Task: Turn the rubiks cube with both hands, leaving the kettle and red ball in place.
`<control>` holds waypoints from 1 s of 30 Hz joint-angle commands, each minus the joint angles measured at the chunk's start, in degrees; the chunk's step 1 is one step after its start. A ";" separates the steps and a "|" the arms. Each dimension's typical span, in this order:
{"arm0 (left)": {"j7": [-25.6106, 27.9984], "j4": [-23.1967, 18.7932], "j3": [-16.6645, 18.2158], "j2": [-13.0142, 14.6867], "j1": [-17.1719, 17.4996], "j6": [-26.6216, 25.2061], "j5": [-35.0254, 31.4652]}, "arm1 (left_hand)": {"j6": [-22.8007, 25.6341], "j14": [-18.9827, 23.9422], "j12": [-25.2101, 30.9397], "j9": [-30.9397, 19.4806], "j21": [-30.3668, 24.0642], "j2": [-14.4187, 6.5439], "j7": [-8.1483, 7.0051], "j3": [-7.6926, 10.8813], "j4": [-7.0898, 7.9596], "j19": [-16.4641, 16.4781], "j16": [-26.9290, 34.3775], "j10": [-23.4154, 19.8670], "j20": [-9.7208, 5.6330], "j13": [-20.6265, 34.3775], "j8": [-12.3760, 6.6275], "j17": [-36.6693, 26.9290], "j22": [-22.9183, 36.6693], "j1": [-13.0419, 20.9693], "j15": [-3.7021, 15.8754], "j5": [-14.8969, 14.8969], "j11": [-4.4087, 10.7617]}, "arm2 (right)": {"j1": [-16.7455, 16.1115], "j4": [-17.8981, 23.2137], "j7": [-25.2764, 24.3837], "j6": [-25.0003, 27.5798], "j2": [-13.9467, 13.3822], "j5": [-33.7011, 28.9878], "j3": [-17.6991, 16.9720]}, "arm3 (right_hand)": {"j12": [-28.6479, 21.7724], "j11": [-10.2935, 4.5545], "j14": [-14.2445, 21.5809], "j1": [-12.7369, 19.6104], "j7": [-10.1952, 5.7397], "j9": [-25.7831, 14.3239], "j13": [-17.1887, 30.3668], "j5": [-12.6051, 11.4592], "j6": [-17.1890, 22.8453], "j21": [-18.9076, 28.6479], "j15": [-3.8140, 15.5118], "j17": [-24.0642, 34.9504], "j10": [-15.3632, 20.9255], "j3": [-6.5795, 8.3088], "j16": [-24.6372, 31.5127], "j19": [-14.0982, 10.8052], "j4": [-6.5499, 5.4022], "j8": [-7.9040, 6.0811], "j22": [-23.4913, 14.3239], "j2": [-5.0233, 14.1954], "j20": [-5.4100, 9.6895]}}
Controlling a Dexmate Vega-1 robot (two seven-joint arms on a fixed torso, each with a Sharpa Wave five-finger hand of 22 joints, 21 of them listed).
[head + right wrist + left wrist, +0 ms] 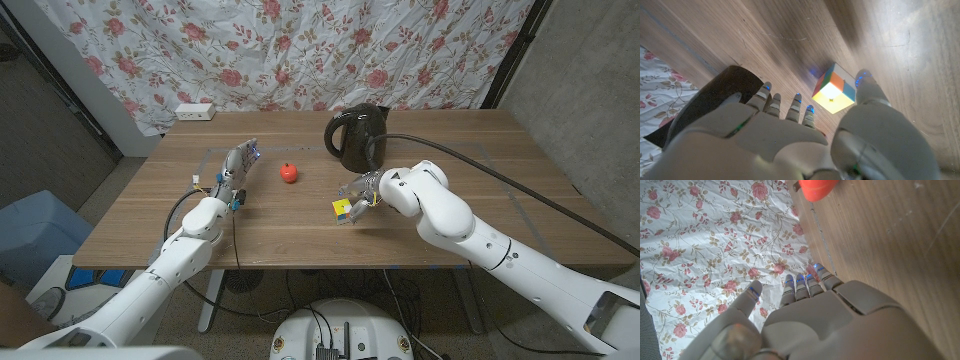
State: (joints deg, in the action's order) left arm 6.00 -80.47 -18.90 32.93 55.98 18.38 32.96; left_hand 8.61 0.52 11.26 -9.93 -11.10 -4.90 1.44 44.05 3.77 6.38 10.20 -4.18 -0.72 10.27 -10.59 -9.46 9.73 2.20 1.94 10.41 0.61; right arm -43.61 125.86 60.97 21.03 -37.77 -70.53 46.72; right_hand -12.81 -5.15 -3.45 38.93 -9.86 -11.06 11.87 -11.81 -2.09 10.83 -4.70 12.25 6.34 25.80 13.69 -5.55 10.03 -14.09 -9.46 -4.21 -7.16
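cube [343, 209]: on table, just beside right hand [366, 190] fingertips; grip can't tell
left hand [236, 166]: fingers straight, holds nothing
ball [289, 172], kettle [357, 137]: apart

Even indoor light, blurred wrist views

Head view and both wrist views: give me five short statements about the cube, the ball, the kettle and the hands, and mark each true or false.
1. The rubiks cube lies on the table just by the right hand. True.
2. The left hand grips the cube. False: it holds nothing, its fingers straight, well away from the cube.
3. The red ball sits between the left hand and the kettle. True.
4. The kettle lies tipped on its side. False: it stands upright.
5. The right hand has lifted the cube off the table. False: in the right wrist view the cube rests on the wood, with a fingertip beside it.
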 commanded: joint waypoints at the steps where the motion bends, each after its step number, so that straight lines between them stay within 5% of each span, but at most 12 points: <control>1: 0.34 -0.65 0.25 0.18 0.99 0.15 0.18 | 0.55 0.29 0.21 -0.14 -0.05 -4.55 -0.02 0.26 0.00 0.58 0.01 -0.62 -0.04 0.08 0.05 -0.27 0.13 -0.41 0.58 0.19 -0.10 | -0.19 -1.31 -0.85 -0.77 1.15 -2.62 0.78 | -0.67 -0.40 1.56 1.55 -0.57 -0.09 0.20 0.79 1.52 0.42 0.36 0.14 2.08 0.63 0.74 -1.21 0.03 -0.77 -0.10 -0.20 -0.22; 10: 1.03 -1.29 0.65 0.26 1.99 0.28 0.31 | 0.59 0.28 0.18 -0.15 -0.04 -4.53 -0.04 0.28 0.02 0.58 0.00 -0.64 0.00 0.09 0.05 -0.28 0.13 -0.44 0.51 0.19 -0.10 | -1.30 -1.46 -3.82 -1.07 2.00 -3.74 0.65 | -1.36 -1.35 5.46 3.08 -1.96 -0.08 0.22 1.17 5.09 0.73 2.45 0.01 6.31 0.62 1.96 -4.12 -0.15 -1.81 -0.09 -0.98 0.04; 30: 0.45 -0.77 0.62 0.24 1.88 0.17 0.64 | 0.70 0.25 0.10 -0.16 -0.02 -4.51 0.04 0.28 0.08 0.60 -0.01 -0.57 -0.01 0.09 0.04 -0.30 0.13 -0.50 0.50 0.17 -0.18 | -2.68 -1.80 -7.51 -1.87 2.49 -4.82 0.09 | -2.07 -3.94 10.13 6.78 -2.48 -0.15 0.28 0.68 12.49 0.44 5.12 -0.28 12.79 0.92 3.13 -7.11 0.11 -4.01 -0.06 -1.79 0.59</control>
State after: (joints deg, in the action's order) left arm 6.73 -81.56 -18.27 33.24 57.82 18.49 33.46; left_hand 8.60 0.52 11.26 -10.01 -11.10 -4.90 1.44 44.05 3.77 6.38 10.20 -4.18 -0.71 10.26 -10.59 -9.46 9.73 2.20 1.94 10.40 0.61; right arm -45.51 124.41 55.17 19.46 -35.41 -74.69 47.16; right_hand -14.54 -8.95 6.07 45.03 -12.20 -11.08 11.86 -10.81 9.63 11.27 0.11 11.98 18.30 26.28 16.35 -12.08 10.03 -17.50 -9.33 -5.94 -6.76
